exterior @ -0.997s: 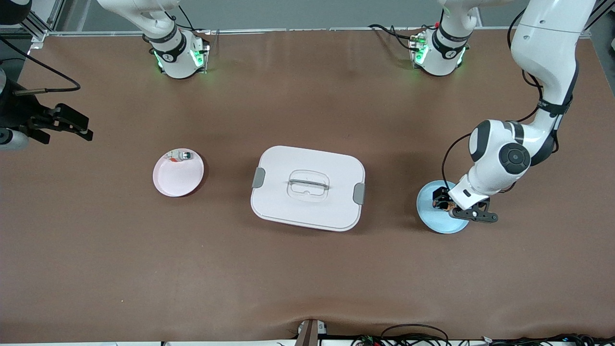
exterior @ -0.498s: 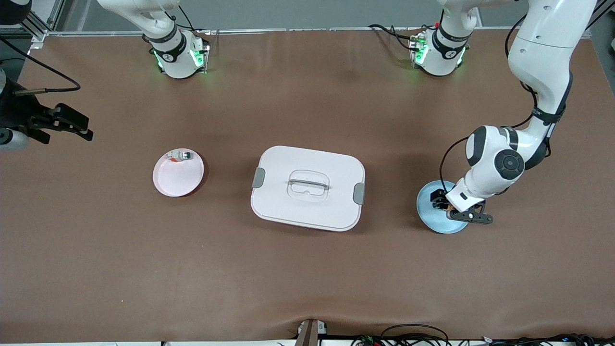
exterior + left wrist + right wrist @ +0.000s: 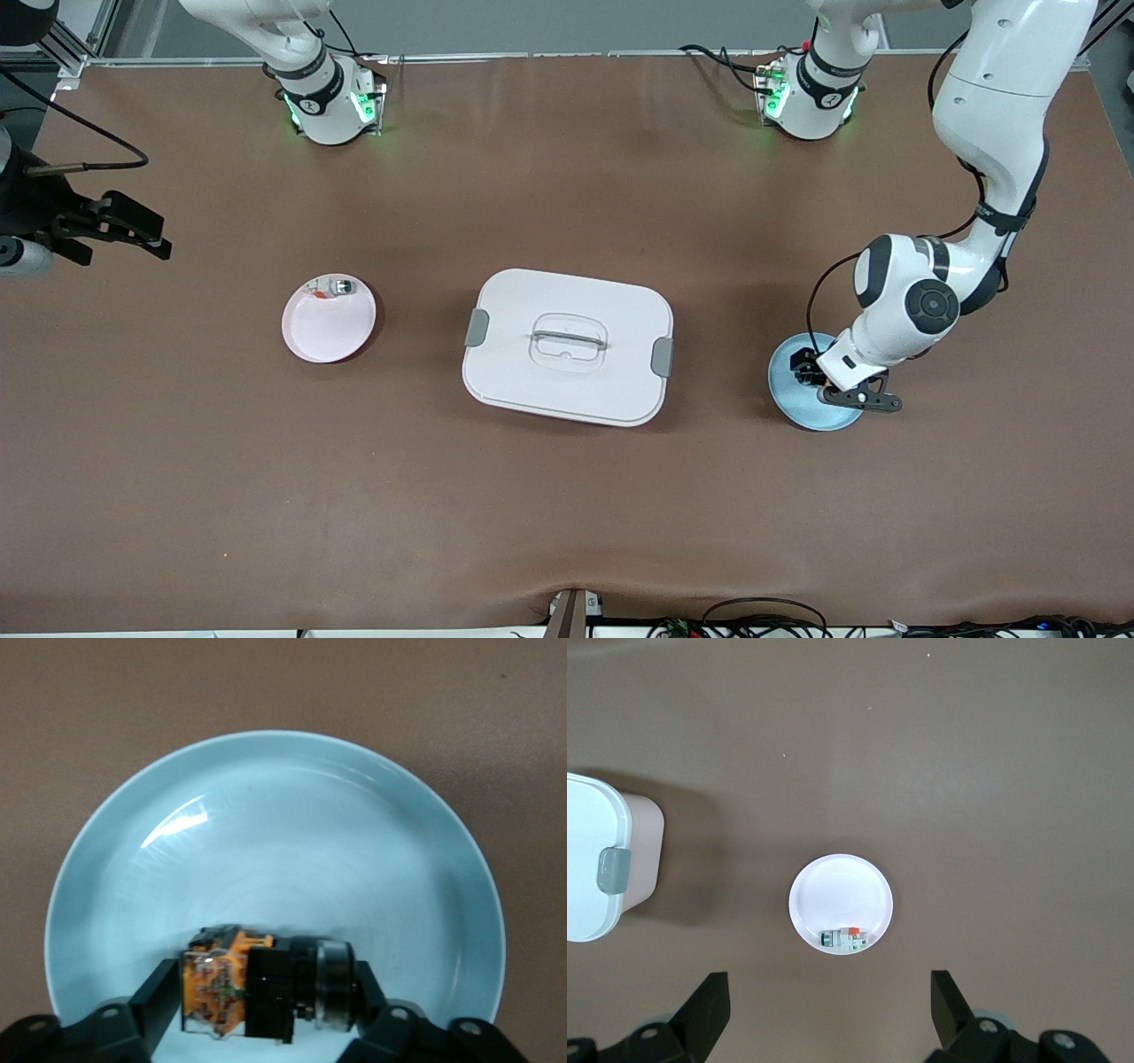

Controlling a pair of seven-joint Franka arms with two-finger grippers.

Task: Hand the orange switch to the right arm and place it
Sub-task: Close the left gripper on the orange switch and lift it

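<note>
The orange switch (image 3: 257, 988) lies on its side in a light blue plate (image 3: 266, 815), orange block at one end and black round barrel at the other. My left gripper (image 3: 261, 1001) is down in the plate, and its fingers (image 3: 159, 1001) press against both ends of the switch. In the front view the left gripper (image 3: 808, 372) sits on the blue plate (image 3: 811, 415) toward the left arm's end of the table. My right gripper (image 3: 830, 1019) is open and empty, high over the table by the right arm's end (image 3: 53, 226), where that arm waits.
A pink plate (image 3: 328, 337) holds a small silver-grey part with red and green bits (image 3: 332, 287); both show below the right gripper (image 3: 848, 939). A white lidded box (image 3: 567, 346) with grey clips stands between the two plates.
My left arm's wrist has shifted slightly toward the box and settled lower over the blue plate. The right arm has not moved.
</note>
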